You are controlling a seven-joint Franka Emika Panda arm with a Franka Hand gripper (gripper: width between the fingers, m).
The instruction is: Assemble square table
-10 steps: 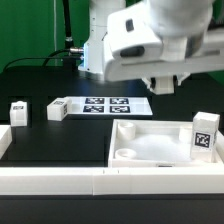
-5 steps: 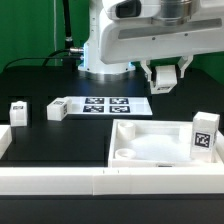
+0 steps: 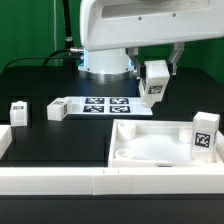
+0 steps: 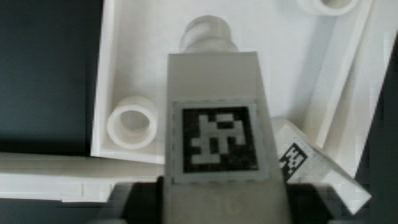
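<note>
While the tabletop (image 3: 160, 148) lies flat on the table with one leg (image 3: 205, 135) standing in it, the gripper (image 3: 156, 72) has its fingers clamped partway closed on another tagged leg (image 3: 155, 85), held up in the air behind it.

Black table (image 3: 60, 140) bears tabletop (image 3: 160, 148), two legs (image 3: 18, 112) (image 3: 57, 109), marker board (image 3: 105, 105), rail (image 3: 60, 180).

- Thin flat white marker board (image 3: 105, 105) printed with black-and-white square tags: lies flat on the table, far side, roughly mid-width in the exterior view.
- Long low white plastic border rail (image 3: 60, 183): runs along the near edge, with a short upright return at the exterior view's left.
- Matte black table top (image 3: 70, 140): carries both.
- Plain green backdrop (image 3: 30, 30): behind the table.
- Thin black cable (image 3: 62, 47): at the far edge, against the backdrop.
</note>
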